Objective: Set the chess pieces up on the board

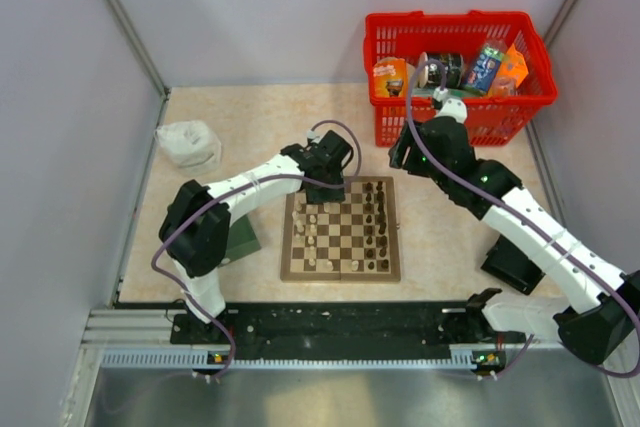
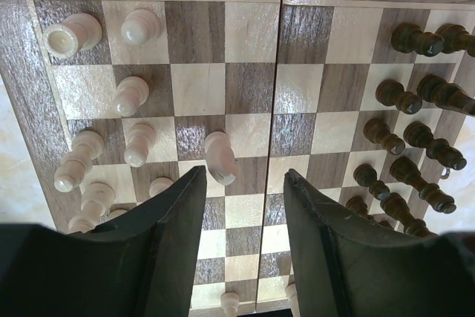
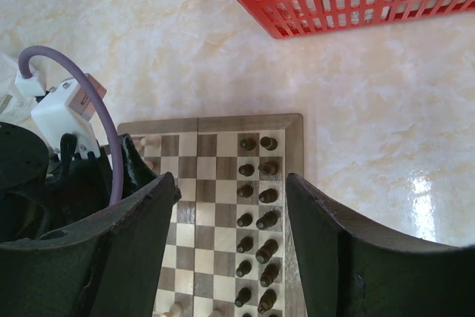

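Observation:
The board point(image 1: 340, 237) lies in the middle of the table, with cream chess pieces point(image 1: 308, 232) along its left side and dark brown ones point(image 1: 376, 222) in two rows along its right. My left gripper point(image 1: 328, 177) hovers over the far left part of the board. In the left wrist view its jaws point(image 2: 245, 172) are open with mostly bare squares between them. One cream piece point(image 2: 219, 157) sits just ahead of the left fingertip and looks tipped. My right gripper point(image 1: 405, 155) hangs open beyond the board's far right corner, and its wrist view looks down on the dark rows point(image 3: 256, 220).
A red basket point(image 1: 460, 67) with cans and packets stands at the back right. A white crumpled bag point(image 1: 188, 143) lies at the back left. A dark green box point(image 1: 240, 239) sits left of the board, and a black object point(image 1: 510, 265) to its right.

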